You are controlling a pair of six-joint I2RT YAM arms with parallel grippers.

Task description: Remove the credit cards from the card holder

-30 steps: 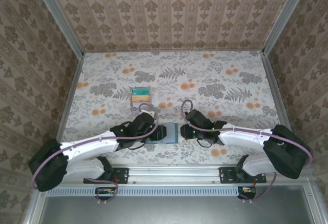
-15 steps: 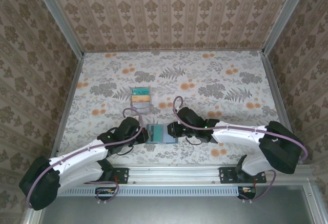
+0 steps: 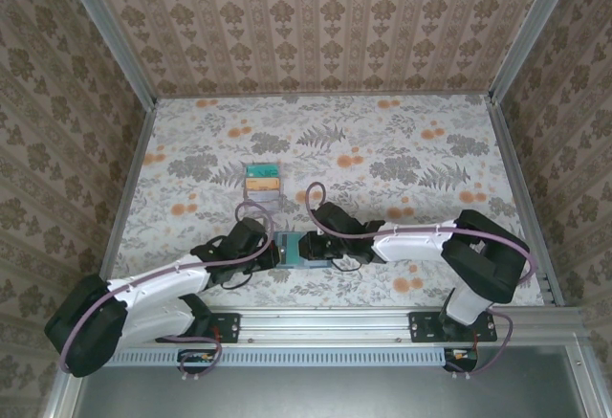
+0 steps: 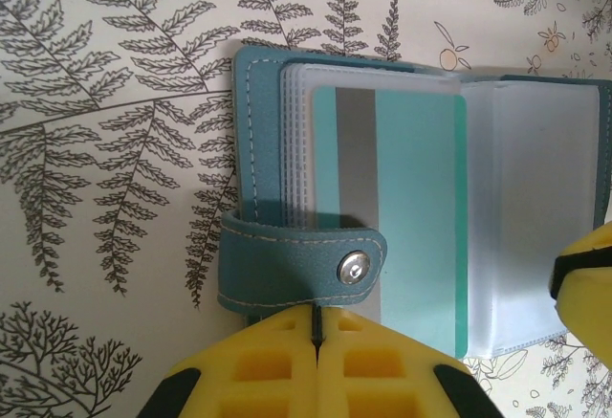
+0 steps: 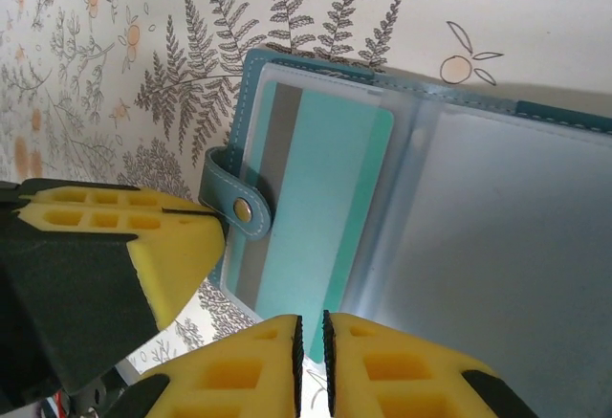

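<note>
Soft, even light fills the top view, the arms casting only faint shadows on the table (image 3: pixel 411 141). In the wrist views the card holder (image 4: pixel 251 275) is sharp, its clear sleeves (image 4: pixel 535 217) carrying a milky sheen. The left gripper (image 4: pixel 316 320), nearest the lens, looks slightly soft.

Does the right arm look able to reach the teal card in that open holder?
Probably yes: the card holder lies open, the teal card faces up, the right gripper sits at its near edge. The strap tab overlaps one edge, though.
</note>
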